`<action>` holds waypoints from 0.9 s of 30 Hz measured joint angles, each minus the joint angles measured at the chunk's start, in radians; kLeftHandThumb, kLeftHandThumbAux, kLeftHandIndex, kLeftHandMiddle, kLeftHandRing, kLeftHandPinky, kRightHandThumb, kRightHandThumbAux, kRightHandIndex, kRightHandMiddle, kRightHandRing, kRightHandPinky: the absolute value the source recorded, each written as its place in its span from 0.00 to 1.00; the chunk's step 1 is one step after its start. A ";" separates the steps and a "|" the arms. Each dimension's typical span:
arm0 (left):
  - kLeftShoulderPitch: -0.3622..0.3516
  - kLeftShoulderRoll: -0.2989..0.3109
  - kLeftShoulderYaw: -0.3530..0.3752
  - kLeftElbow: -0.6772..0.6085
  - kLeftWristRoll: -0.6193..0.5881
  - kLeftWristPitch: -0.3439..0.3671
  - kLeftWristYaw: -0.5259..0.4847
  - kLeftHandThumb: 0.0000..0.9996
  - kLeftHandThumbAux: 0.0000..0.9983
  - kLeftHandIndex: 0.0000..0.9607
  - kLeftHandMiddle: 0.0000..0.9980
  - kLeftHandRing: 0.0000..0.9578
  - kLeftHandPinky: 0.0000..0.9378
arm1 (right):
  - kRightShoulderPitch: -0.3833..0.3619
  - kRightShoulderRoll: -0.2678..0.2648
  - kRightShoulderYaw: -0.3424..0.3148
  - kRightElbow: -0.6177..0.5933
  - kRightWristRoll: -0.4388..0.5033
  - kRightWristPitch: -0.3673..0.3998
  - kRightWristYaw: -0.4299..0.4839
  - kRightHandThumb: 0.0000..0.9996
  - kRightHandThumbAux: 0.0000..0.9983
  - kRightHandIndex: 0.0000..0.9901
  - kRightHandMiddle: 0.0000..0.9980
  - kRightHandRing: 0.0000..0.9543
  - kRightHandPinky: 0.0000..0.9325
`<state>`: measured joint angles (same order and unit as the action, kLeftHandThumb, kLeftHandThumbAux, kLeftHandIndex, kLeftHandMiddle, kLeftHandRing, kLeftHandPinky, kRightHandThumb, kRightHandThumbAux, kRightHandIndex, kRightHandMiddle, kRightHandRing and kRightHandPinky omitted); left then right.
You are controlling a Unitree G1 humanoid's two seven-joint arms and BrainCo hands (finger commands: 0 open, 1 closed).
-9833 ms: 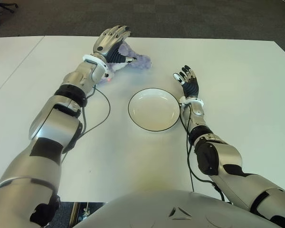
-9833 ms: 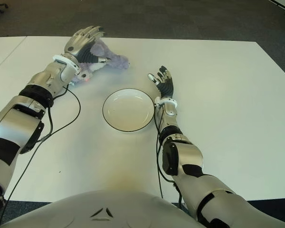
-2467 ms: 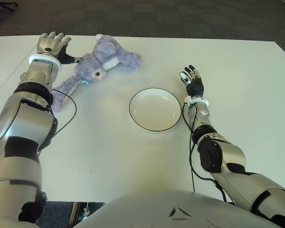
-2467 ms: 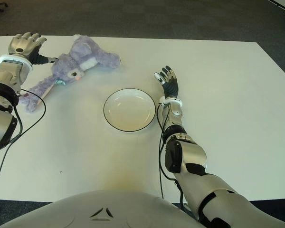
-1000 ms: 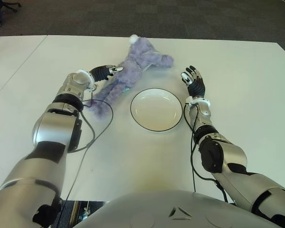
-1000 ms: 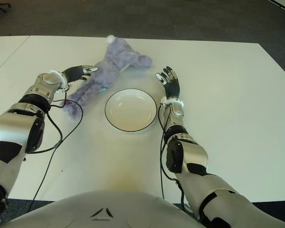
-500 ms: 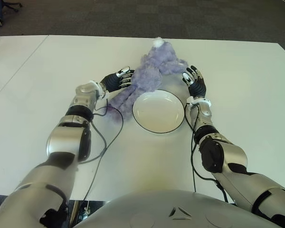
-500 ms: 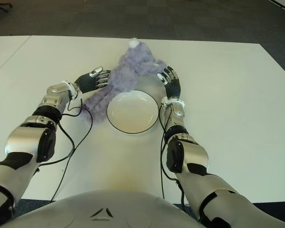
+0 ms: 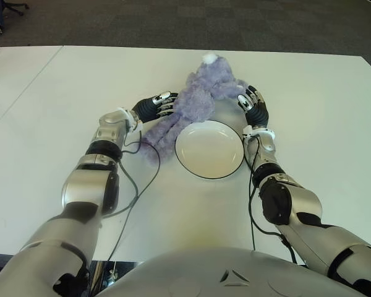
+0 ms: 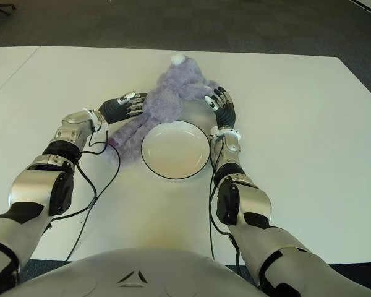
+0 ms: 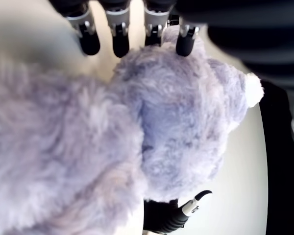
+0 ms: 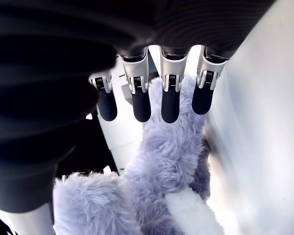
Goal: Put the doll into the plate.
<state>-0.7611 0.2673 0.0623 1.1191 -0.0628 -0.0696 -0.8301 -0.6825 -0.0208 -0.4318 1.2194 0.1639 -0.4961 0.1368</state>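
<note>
While both hands flank it, doll (image 9: 201, 99) touches fingers (image 11: 118, 36).

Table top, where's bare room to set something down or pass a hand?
Bare table lies to the right of the right hand, left of the left hand, and in front of the empty plate. It's crowded behind the plate, where both hands flank the doll.

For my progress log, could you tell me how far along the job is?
Done: the doll lies on the table just beyond the plate. In hand: the left hand and right hand flank it with fingers extended, neither closed on it. Left: lifting the doll into the plate, which holds nothing yet.
</note>
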 measured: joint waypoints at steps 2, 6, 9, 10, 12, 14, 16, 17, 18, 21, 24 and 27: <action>0.000 -0.010 0.001 0.016 0.000 -0.023 0.028 0.00 0.39 0.00 0.00 0.00 0.00 | 0.000 -0.001 0.000 0.000 -0.001 0.000 -0.005 0.00 0.76 0.14 0.15 0.13 0.15; 0.000 -0.030 0.000 0.036 0.002 -0.063 0.065 0.00 0.38 0.00 0.00 0.00 0.00 | 0.001 -0.003 0.000 0.000 -0.001 0.000 -0.008 0.00 0.75 0.14 0.15 0.13 0.15; 0.000 -0.044 -0.004 0.045 0.005 -0.086 0.080 0.00 0.36 0.00 0.00 0.00 0.00 | 0.001 -0.005 0.000 0.000 -0.001 0.000 -0.007 0.00 0.74 0.14 0.14 0.13 0.14; 0.000 -0.047 -0.006 0.046 0.006 -0.092 0.083 0.00 0.36 0.00 0.00 0.00 0.00 | 0.001 -0.005 0.000 0.000 -0.001 0.000 -0.007 0.00 0.74 0.14 0.14 0.13 0.14; 0.000 -0.055 -0.015 0.047 0.013 -0.108 0.089 0.00 0.35 0.00 0.00 0.00 0.00 | 0.001 -0.006 0.000 0.000 -0.001 0.000 -0.007 0.00 0.75 0.14 0.15 0.13 0.15; -0.001 -0.059 -0.030 0.047 0.020 -0.123 0.096 0.00 0.35 0.00 0.00 0.00 0.00 | 0.002 -0.007 0.000 0.000 -0.001 0.000 -0.007 0.00 0.75 0.14 0.15 0.13 0.15; -0.003 -0.063 -0.042 0.048 0.027 -0.134 0.103 0.00 0.35 0.00 0.00 0.00 0.00 | 0.002 -0.008 0.000 0.000 -0.001 0.000 -0.007 0.00 0.75 0.14 0.15 0.14 0.16; -0.005 -0.064 -0.046 0.049 0.032 -0.137 0.105 0.00 0.34 0.00 0.00 0.00 0.00 | 0.002 -0.008 0.000 0.000 -0.001 0.000 -0.008 0.00 0.75 0.14 0.15 0.14 0.16; -0.008 -0.065 -0.052 0.051 0.037 -0.139 0.107 0.00 0.34 0.00 0.00 0.00 0.00 | 0.003 -0.008 0.000 0.000 -0.001 0.000 -0.009 0.00 0.75 0.14 0.16 0.14 0.16; -0.018 -0.066 -0.072 0.054 0.049 -0.141 0.116 0.00 0.33 0.00 0.00 0.00 0.00 | 0.003 -0.009 0.000 0.000 -0.001 0.000 -0.012 0.00 0.75 0.14 0.16 0.14 0.16; -0.039 -0.072 -0.090 0.060 0.070 -0.137 0.137 0.00 0.33 0.00 0.00 0.00 0.00 | 0.004 -0.011 0.000 0.000 -0.001 0.000 -0.014 0.00 0.75 0.14 0.16 0.15 0.16; -0.056 -0.082 -0.113 0.062 0.096 -0.132 0.169 0.00 0.38 0.00 0.00 0.00 0.01 | 0.004 -0.011 0.000 0.000 -0.001 0.000 -0.015 0.00 0.75 0.14 0.16 0.15 0.16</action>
<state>-0.8176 0.1858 -0.0505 1.1812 0.0333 -0.2021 -0.6611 -0.6789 -0.0322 -0.4320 1.2197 0.1629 -0.4960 0.1220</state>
